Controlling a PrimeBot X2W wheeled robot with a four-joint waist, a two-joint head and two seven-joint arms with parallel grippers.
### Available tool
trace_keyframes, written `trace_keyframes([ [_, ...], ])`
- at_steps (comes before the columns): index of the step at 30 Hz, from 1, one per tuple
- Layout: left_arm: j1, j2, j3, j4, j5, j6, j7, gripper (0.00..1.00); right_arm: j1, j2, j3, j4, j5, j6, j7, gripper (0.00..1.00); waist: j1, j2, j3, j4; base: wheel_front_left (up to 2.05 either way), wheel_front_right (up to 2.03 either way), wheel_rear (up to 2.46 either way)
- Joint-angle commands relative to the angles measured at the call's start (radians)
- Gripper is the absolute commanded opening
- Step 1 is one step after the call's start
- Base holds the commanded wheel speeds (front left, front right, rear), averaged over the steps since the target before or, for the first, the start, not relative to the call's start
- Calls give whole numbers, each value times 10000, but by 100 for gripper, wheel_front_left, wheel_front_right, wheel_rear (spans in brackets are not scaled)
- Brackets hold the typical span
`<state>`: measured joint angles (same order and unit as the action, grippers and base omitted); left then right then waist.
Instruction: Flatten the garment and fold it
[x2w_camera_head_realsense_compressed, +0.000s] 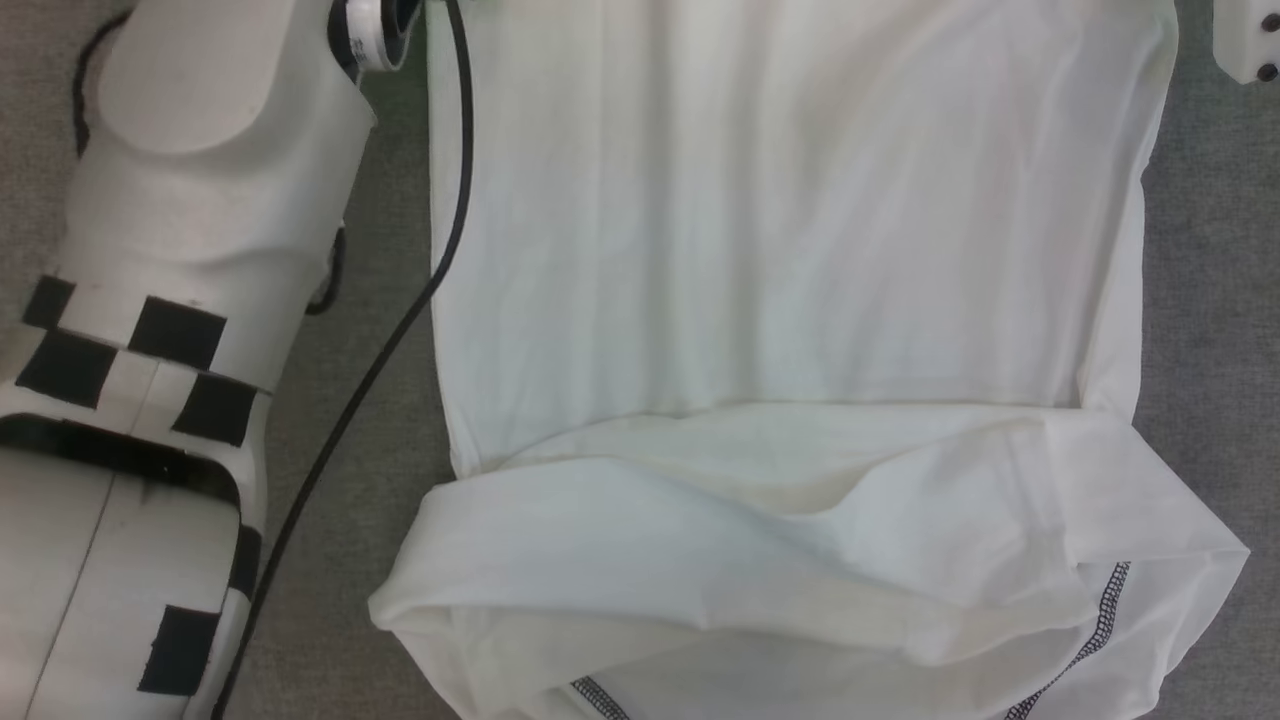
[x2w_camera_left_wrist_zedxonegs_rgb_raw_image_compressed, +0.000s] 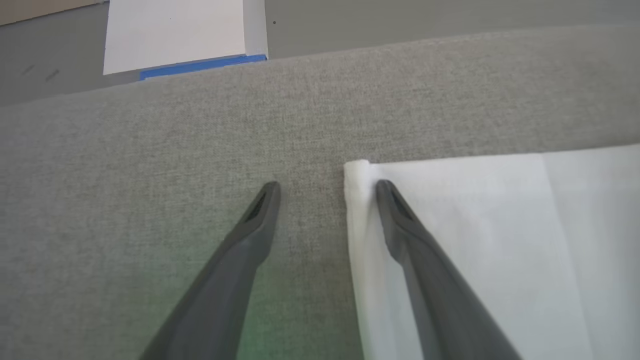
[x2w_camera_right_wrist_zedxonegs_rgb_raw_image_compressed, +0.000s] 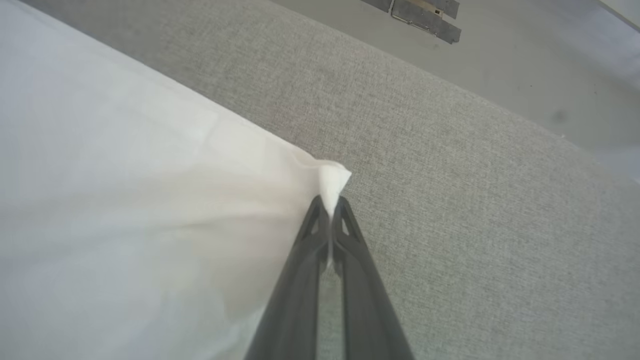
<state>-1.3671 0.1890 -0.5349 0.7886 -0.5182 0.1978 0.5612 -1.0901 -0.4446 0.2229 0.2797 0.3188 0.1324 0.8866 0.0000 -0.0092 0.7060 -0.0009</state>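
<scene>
Jaws left: wide, straddling garment (x2w_camera_left_wrist_zedxonegs_rgb_raw_image_compressed: 500, 240) edge; jaws right: pinching corner; left forearm (x2w_camera_head_realsense_compressed: 160, 250) extended alongside garment.

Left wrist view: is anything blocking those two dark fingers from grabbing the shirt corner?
Nothing visible. The left gripper is open and straddles the corner edge of the garment: one finger is over the fabric, the other over the bare grey surface.

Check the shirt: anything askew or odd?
Yes. The T-shirt is rumpled at its near end: the folded band lies crooked, stitched hem poking out at the head view's lower right. The right gripper is shut on one corner; the left gripper is open, straddling another corner's edge.
</scene>
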Motion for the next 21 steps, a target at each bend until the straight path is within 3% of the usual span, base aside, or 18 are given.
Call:
trace_keyframes([
  [1, -28, 83, -172, 343, 128, -12, 397, 100, -211, -52, 55, -41, 90, -17, -90, 0, 0, 90, 186, -143, 0, 0, 0],
  [8, 10, -353, -499, 942, -346, -552, 2422, 100, -373, -216, 209, 48, 165, -17, -265, 0, 0, 90, 321, -92, 0, 0, 0],
  [10, 66, -432, -483, 989, -529, -600, 2865, 29, -428, -232, 224, 83, 165, -17, -326, 0, 0, 90, 352, -81, 0, 0, 0],
  [11, 88, -453, -468, 976, -606, -635, 3009, 9, -449, -241, 233, 94, 162, -17, -340, 0, 0, 90, 370, -80, 0, 0, 0],
  [12, 114, -471, -398, 932, -718, -628, 3098, 0, -476, -252, 242, 108, 160, -17, -359, 0, 0, 90, 393, -80, 0, 0, 0],
  [21, 173, -307, -13, 177, -1114, -853, 2468, 0, -497, -394, 227, 345, 108, -17, -597, 0, 0, 90, 395, -51, 0, 0, 0],
])
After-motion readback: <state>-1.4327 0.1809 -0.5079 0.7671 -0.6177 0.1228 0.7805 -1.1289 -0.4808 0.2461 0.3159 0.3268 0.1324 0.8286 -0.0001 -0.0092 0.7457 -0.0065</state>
